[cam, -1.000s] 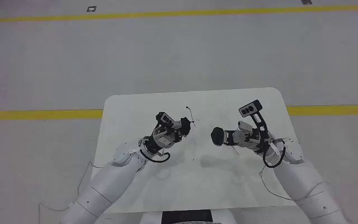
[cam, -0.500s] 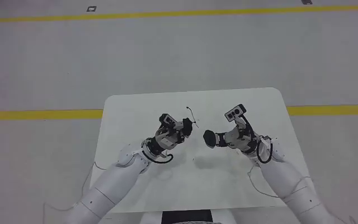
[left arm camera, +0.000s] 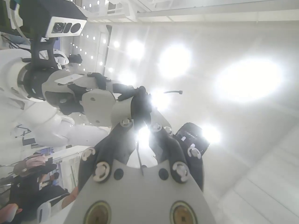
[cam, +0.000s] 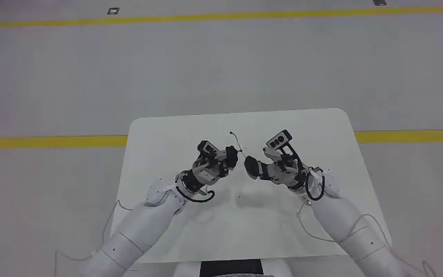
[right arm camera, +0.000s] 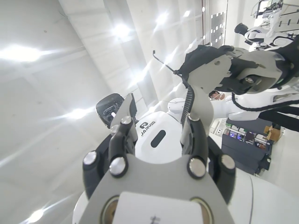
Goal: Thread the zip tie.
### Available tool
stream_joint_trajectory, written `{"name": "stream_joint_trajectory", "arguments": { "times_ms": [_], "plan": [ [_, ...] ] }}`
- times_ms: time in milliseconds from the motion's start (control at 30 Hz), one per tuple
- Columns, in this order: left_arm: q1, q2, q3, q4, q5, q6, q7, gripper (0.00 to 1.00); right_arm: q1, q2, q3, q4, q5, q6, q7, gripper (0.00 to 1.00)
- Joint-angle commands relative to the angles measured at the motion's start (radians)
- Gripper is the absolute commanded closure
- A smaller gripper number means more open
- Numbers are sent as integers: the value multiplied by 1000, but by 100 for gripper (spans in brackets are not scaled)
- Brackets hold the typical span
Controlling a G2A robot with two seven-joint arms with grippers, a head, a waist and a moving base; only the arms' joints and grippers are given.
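My left gripper (cam: 232, 156) is clamped on the thin black plastic zip tie (right arm camera: 163, 63), whose headed end juts past its tips. My right gripper (cam: 250, 167) hovers just beside it above the white bench (cam: 166, 145), jaws apart. I'd close squarely on that end, without twisting it.
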Motion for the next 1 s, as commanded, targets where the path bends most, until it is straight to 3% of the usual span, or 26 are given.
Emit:
{"name": "stream_joint_trajectory", "arguments": {
  "times_ms": [0, 300, 567, 967],
  "plan": [
    [0, 0, 0, 0, 0, 0, 0, 100, 6, -5, -6, 9, -8, 3, -5, 62],
    [0, 0, 0, 0, 0, 0, 0, 100, 21, -24, -20, 33, -29, 11, -16, 64],
    [0, 0, 0, 0, 0, 0, 0, 100, 26, -38, -19, 40, -38, 10, -18, 76],
    [0, 0, 0, 0, 0, 0, 0, 100, 33, -55, -11, 56, -57, 14, -27, 80]
  ]
}}
